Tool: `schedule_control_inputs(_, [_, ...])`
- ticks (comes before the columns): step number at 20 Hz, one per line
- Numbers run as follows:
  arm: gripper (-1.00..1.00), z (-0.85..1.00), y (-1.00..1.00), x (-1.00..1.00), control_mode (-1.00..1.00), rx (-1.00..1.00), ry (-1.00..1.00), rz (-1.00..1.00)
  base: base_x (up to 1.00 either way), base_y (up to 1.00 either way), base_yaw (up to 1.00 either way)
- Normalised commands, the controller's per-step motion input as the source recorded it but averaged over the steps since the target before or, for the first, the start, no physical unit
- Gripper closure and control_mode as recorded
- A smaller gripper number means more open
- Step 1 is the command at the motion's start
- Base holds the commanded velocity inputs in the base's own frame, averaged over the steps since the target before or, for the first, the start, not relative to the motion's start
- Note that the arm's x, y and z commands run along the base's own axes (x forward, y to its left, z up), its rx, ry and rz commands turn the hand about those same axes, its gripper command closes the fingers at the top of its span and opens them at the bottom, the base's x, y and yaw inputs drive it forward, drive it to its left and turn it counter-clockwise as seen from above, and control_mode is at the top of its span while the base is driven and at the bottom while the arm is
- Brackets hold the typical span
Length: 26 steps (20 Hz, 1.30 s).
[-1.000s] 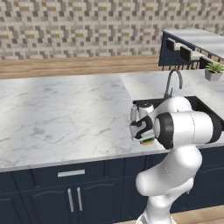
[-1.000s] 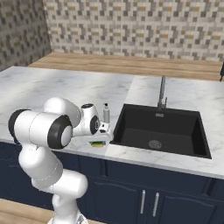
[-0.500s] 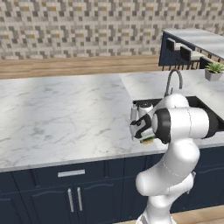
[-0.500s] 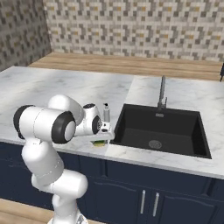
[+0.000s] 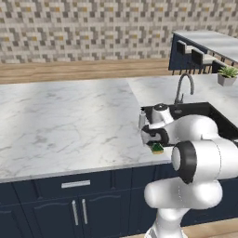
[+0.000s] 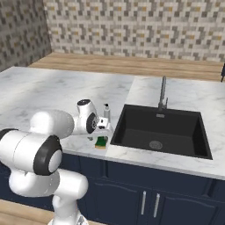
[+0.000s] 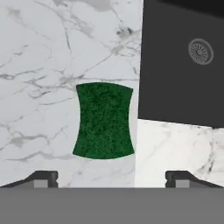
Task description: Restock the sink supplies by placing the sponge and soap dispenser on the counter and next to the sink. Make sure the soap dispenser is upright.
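In the hand view the claw (image 7: 111, 177) is released, its fingertips (image 7: 43, 178) spread wide with nothing between them. The sponge (image 7: 103, 120) lies green face up at frame centre on the tabletop (image 7: 39, 65), just beside the sink (image 7: 179, 65). In the right base view the soap dispenser (image 6: 107, 115) stands upright at centre, near the sink's left rim.

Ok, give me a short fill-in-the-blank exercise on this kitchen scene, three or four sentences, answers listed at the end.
1. The flat green rectangular sponge lies on the white marble ____.
2. The slim white-grey soap dispenser with its dark pump stands ____ beside the black rectangular sink.
3. In the hand view, the two-finger gripper has its jaws ____ with the sponge between and beyond the tips.
4. The tall chrome faucet rises from the sink's ____ edge.

Missing words: counter; upright; open; back
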Motion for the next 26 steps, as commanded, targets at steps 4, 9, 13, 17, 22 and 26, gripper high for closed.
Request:
schedule_control_inputs(4, [-1.00, 1.00, 0.00, -0.81, -1.00, 0.00, -0.15, -0.06, 0.00, 0.00, 0.00])
schedule_control_inputs(9, [-1.00, 0.74, 0.00, -0.80, -1.00, 0.00, -0.23, -0.09, 0.00, 0.00, 0.00])
schedule_control_inputs(13, [-1.00, 0.83, 0.00, -0.79, -1.00, 0.01, -0.25, -0.03, 0.00, 0.00, 0.00])
schedule_control_inputs(17, [-1.00, 0.59, 0.00, -0.69, -1.00, 0.00, -0.23, 0.00, 0.00, 0.00, 0.00])
schedule_control_inputs(22, [-1.00, 0.52, 0.00, -0.56, -1.00, 0.00, -0.20, 0.00, 0.00, 0.00, 0.00])
schedule_control_inputs(26, [-1.00, 0.00, 0.00, 0.00, -1.00, 0.00, 0.00, 0.00, 0.00, 0.00, 0.00])
